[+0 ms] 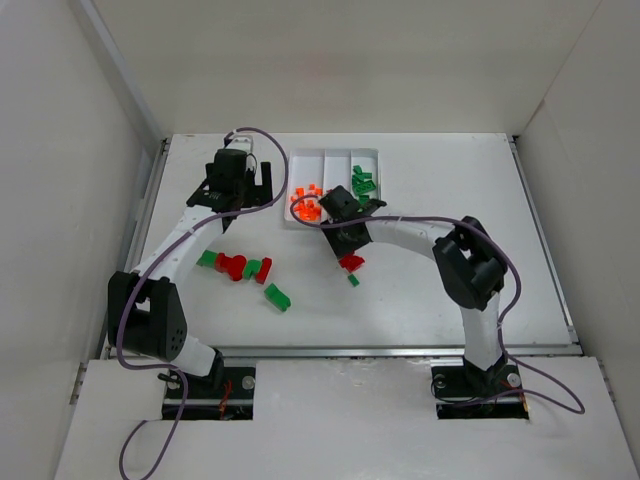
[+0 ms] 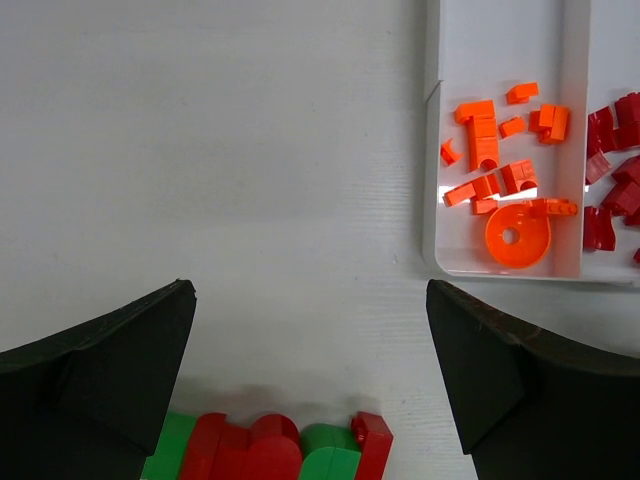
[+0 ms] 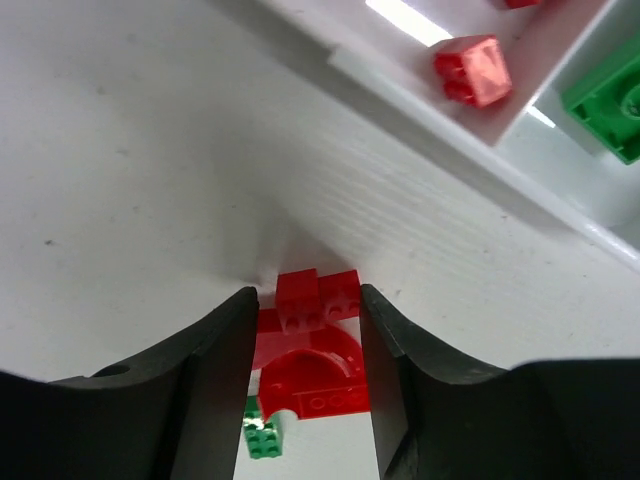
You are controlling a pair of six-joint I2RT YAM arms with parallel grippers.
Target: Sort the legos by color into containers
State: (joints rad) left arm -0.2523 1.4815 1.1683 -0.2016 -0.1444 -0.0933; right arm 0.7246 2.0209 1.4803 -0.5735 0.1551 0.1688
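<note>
The left gripper (image 2: 310, 300) is spread wide over the table (image 2: 200, 150), with loose legos (image 2: 275, 450), red and green, below it. The right gripper (image 3: 308, 292) stands half closed, its fingers (image 3: 215, 380) flanking a red cluster (image 3: 315, 345) near the tray (image 1: 335, 165). Whether it pinches the cluster I cannot tell. The tray's compartments hold orange pieces (image 2: 500, 180), red pieces (image 2: 615, 170) and green pieces (image 1: 362, 182).

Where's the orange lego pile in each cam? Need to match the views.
Top external: orange legos near frame centre, in the near end of the white tray's left compartment.
Left wrist: orange legos upper right, in the tray.
Right wrist: not in view.
Shared landmark: the white tray, whose rim crosses the right wrist view.
</note>
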